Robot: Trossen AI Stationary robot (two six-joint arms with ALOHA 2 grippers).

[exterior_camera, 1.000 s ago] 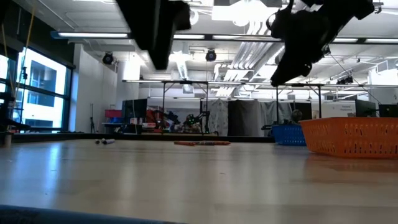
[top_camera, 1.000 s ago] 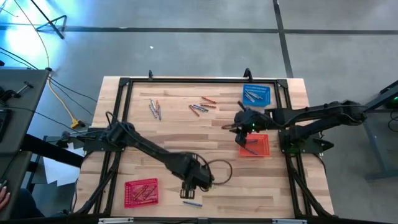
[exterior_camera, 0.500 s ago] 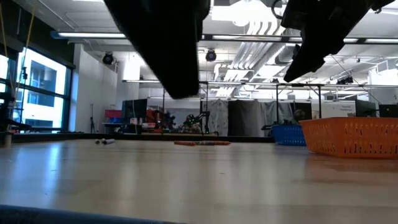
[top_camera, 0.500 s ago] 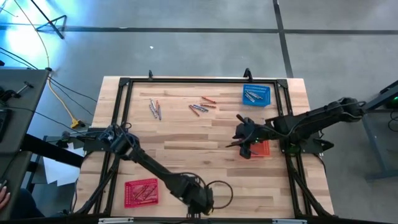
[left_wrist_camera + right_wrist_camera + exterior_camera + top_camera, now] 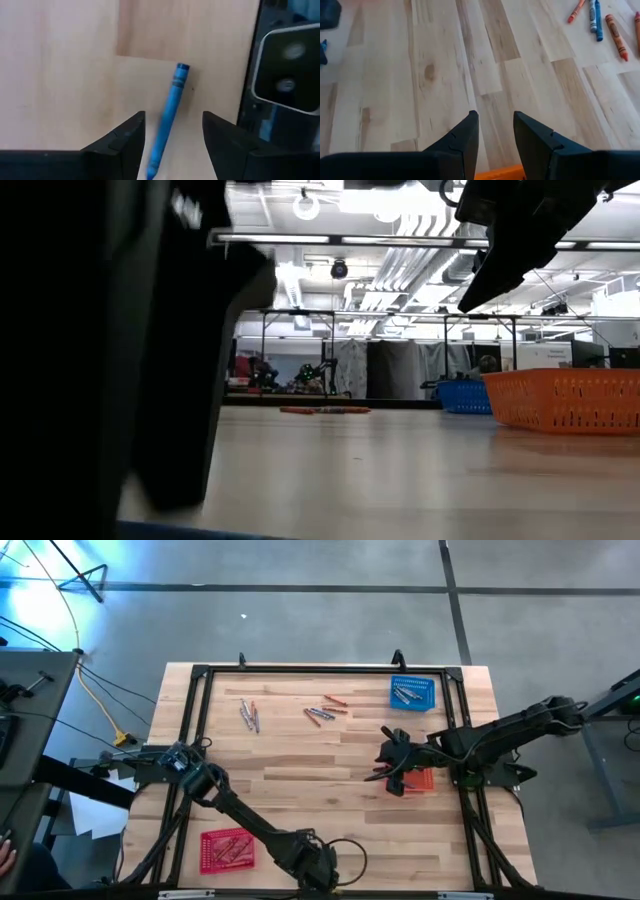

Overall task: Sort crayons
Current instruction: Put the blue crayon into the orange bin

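Left fingers have dropped, straddling blue crayon.

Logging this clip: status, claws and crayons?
Left claw open, straddling blue crayon at table's near edge. Right claw open, empty, over red basket. Nothing in the way.

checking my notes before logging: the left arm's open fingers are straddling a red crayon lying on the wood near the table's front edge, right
Not quite: the crayon is blue, not red, as the left wrist view shows. The rest holds: the left gripper has its fingers open on either side of it, and the crayon lies on the wooden table near the front edge.
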